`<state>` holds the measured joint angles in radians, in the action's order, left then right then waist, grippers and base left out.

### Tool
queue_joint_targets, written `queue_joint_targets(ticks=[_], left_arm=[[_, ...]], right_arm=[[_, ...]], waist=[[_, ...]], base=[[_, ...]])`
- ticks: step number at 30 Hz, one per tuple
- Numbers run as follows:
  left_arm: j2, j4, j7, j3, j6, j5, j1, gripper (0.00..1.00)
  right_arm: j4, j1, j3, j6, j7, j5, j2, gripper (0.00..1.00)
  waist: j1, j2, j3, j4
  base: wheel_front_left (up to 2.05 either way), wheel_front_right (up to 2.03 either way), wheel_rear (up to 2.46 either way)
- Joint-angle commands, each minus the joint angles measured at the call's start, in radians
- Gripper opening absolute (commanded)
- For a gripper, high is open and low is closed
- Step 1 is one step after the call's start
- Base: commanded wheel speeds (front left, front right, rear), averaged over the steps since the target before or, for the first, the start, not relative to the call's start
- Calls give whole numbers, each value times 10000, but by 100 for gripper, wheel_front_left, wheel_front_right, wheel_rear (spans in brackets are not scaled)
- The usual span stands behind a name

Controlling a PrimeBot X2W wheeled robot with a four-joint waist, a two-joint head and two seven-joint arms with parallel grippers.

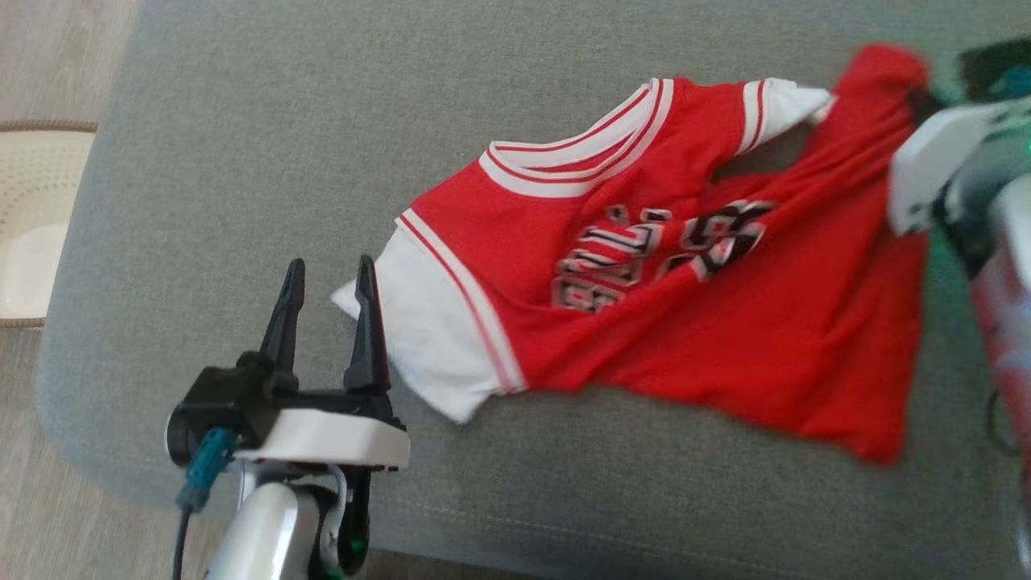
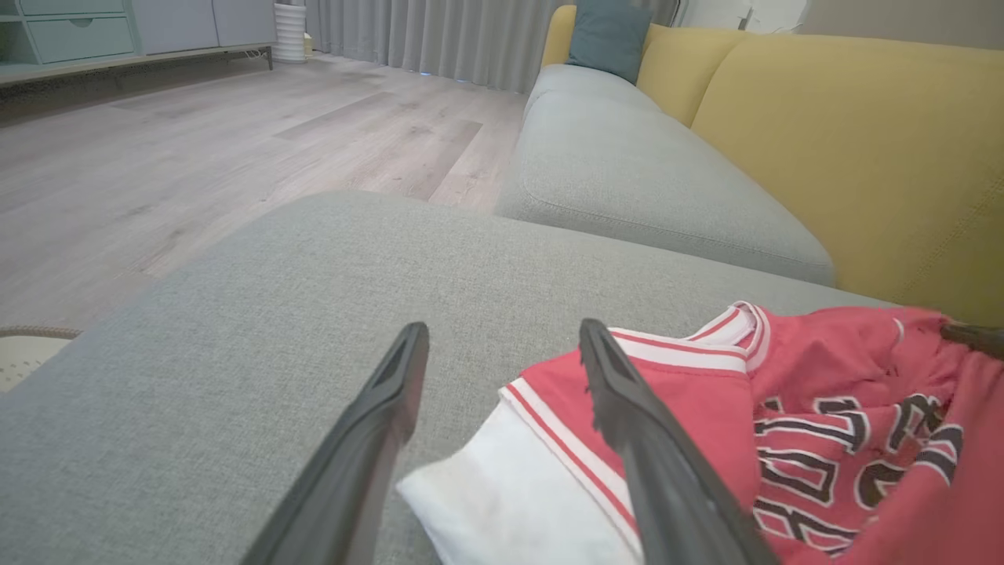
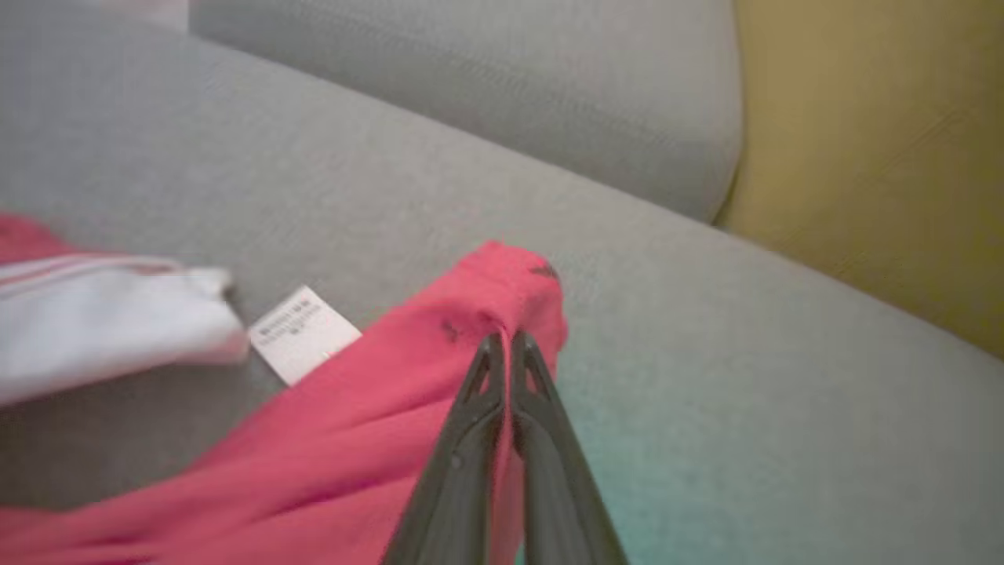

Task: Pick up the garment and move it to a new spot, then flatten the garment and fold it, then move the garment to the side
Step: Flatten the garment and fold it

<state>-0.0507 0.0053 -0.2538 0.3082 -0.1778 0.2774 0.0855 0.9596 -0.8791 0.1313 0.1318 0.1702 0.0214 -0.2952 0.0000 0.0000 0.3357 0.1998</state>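
Observation:
A red jersey with white sleeves and striped trim, the garment (image 1: 709, 322), lies spread on the grey sofa cushion (image 1: 242, 161). My left gripper (image 1: 326, 278) stands open just left of the near white sleeve (image 1: 423, 338), one finger above its edge; in the left wrist view the sleeve (image 2: 510, 502) lies between and beside the fingers (image 2: 627, 408). My right gripper (image 3: 502, 339) is shut on the garment's far red corner (image 3: 510, 282), lifting it slightly. A white label (image 3: 302, 333) shows beside that corner.
The cushion's front edge (image 1: 564, 532) runs along the bottom, with wooden floor (image 1: 64, 48) and a pale round object (image 1: 32, 225) to the left. A yellow sofa back (image 2: 863, 141) and a second grey seat (image 2: 627, 165) lie beyond.

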Motion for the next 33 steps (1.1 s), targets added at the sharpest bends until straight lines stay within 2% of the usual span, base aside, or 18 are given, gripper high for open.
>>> queue_joint_targets(ticks=[1,6,12,13,14,15,18,23,28,31,33], left_arm=[[5,-351,-80,-316,-54,81,332,100],[5,-354,-80,-245,-12,94,458,100],[5,-318,-80,-153,31,90,665,100],[5,-312,-80,-145,31,83,691,100],[5,-310,-80,-145,32,75,713,100],[5,-308,-80,-146,32,72,733,100],[5,-300,-80,-177,11,40,766,100],[5,-286,-80,-366,44,-59,782,100],[5,-272,-80,-635,108,-210,735,100],[5,-283,-80,-907,171,-348,709,100],[5,-274,-80,-1037,199,-395,674,100]], right_arm=[[-282,-479,12,-11,-103,106,-112,0],[-146,-1195,-836,-11,-107,834,-812,0],[-44,-1721,-1942,-11,-234,1918,-1247,0],[-25,-1757,-2116,-11,-295,2101,-1236,5],[9,-1788,-2271,-11,-340,2258,-1188,50],[21,-1820,-2437,-11,-423,2397,-1134,100],[13,-1886,-2836,-11,-762,2788,-835,100],[27,-1996,-2920,-11,-1578,3018,46,100],[124,-2036,-2453,-11,-2560,2605,961,100],[99,-1825,-1843,-11,-3245,2080,1502,100],[16,-1580,-1553,-11,-3511,1761,1681,100]], waist=[[0,0,36,34],[0,0,231,208],[0,0,490,441],[0,0,517,461],[0,0,546,469],[0,0,567,473],[0,0,584,407],[0,0,457,18],[0,0,204,-623],[0,0,-13,-1202],[0,0,-152,-1474]], base=[[0,0,0],[0,0,0],[0,0,0],[0,0,0],[0,0,0],[0,0,0],[0,0,0],[0,0,0],[0,0,0],[0,0,0],[0,0,0]])
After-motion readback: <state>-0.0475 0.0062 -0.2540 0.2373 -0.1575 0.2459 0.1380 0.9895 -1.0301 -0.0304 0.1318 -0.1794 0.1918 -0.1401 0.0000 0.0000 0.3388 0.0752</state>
